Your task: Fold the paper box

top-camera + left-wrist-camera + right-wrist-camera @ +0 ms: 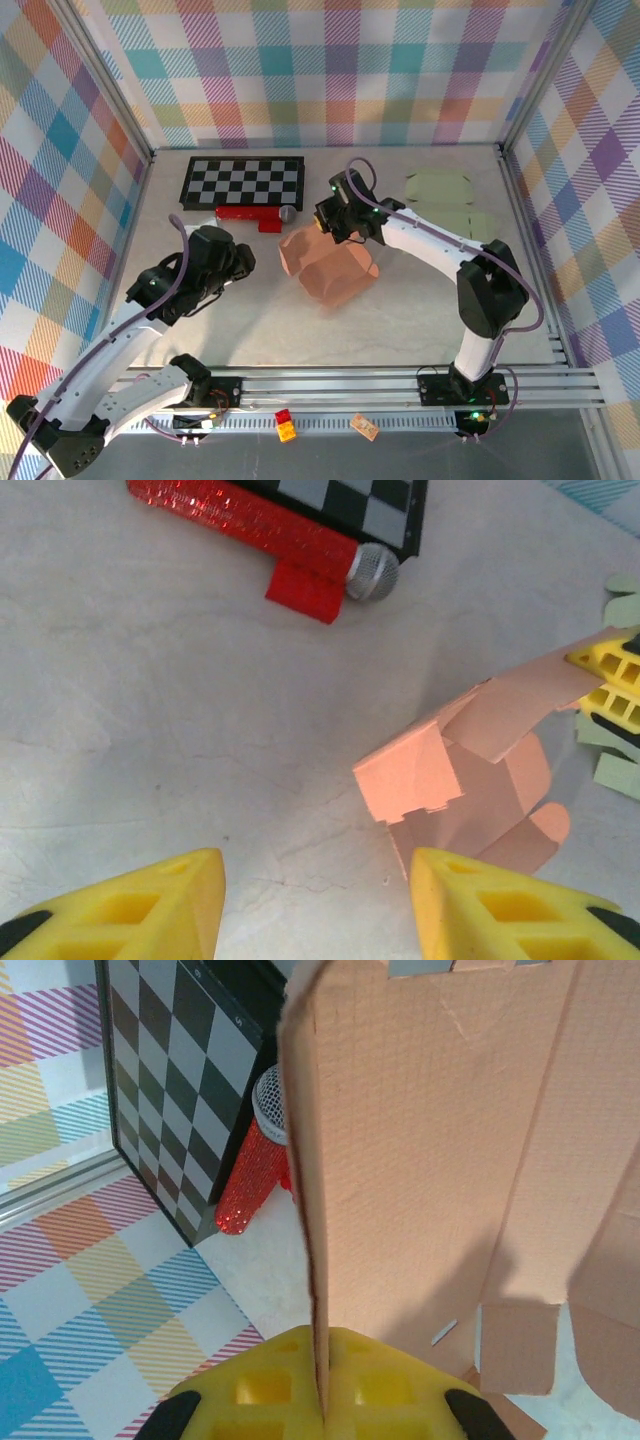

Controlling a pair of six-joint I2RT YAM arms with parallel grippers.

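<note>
The paper box (328, 268) is salmon-pink card, partly folded, held up over the middle of the table with its flaps spread. My right gripper (327, 224) is at the box's far edge, shut on one raised flap. In the right wrist view the flap's thin edge (318, 1260) runs straight down between the closed yellow fingers (260, 1390). My left gripper (244, 262) is left of the box and apart from it. It stands open (315, 910) over bare table, and the box (410, 777) is just beyond its right finger (500, 910).
A black-and-white checkerboard (243, 181) lies at the back. In front of it is a red glitter microphone (250, 213) with a silver head (288, 214). Flat pale-green card cutouts (440, 187) lie at the back right. Metal rails (400, 385) run along the near edge.
</note>
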